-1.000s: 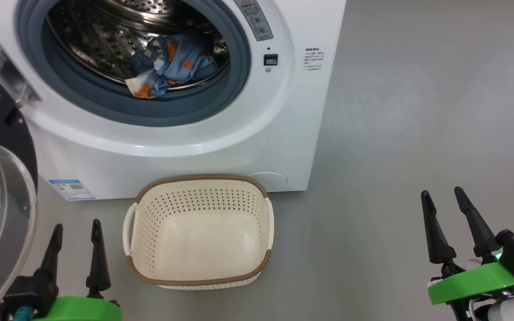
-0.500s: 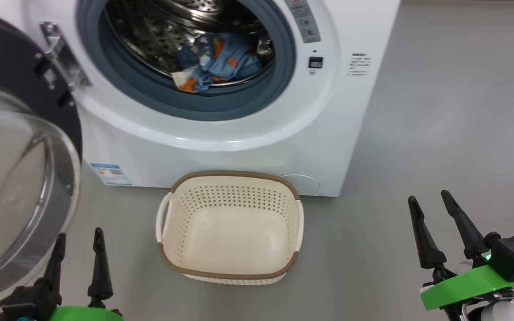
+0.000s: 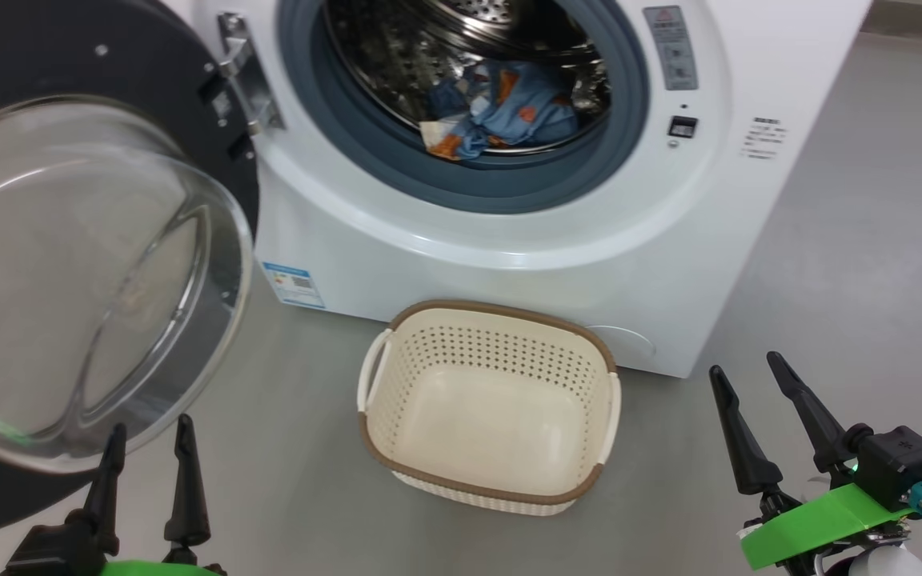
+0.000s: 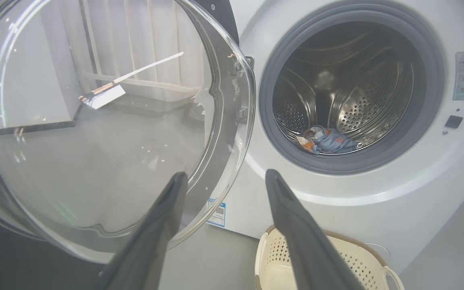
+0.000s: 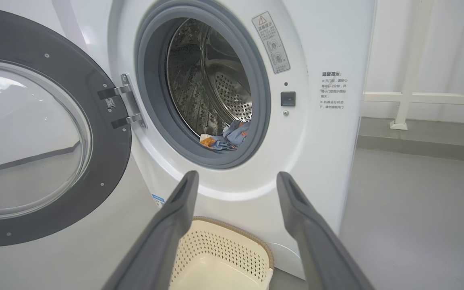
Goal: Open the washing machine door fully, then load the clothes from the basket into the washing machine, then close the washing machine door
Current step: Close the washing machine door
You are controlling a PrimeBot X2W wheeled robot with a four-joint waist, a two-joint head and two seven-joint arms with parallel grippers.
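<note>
Clothes lie in the drum, basket empty. My view has swung left onto the open door. Both my left gripper and right gripper stay spread, holding nothing; closing the door looks next.

You've got a white washing machine w/ a grey-blue gasket and a shiny steel drum dotted w/ holes. The clothes, just inside the opening: light blue, orange-brown print, white trim. On the left, the washing machine door is black round clear glass. Near you, the basket is cream w/ rows of holes and a brown rim. Floor is grey; 1 blue label sticker.
</note>
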